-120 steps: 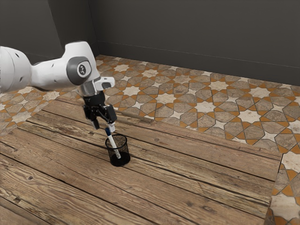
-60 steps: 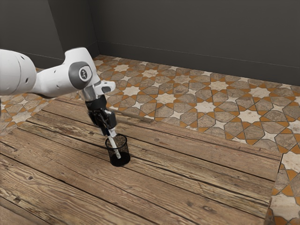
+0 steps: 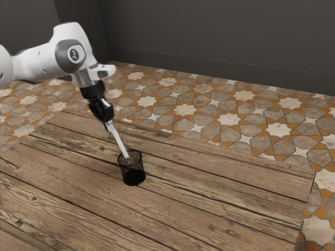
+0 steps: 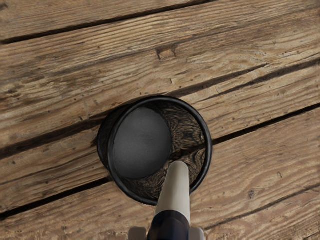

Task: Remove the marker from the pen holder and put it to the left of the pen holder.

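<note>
While mkr slants at holder mouth | claw closed to mkr width | gripping its dk end

The table is showing weathered wood, its planks looking matt and rough with open grain, knots and cracks. The pen holder is appearing as dark mesh, metal by its look, with a smooth rim giving off a faint sheen. The marker is looking like smooth plastic, softly shining. The arm is wearing a smooth, hard shell. Stone-like tiles are covering the floor, and the wall is looking matt.
</note>
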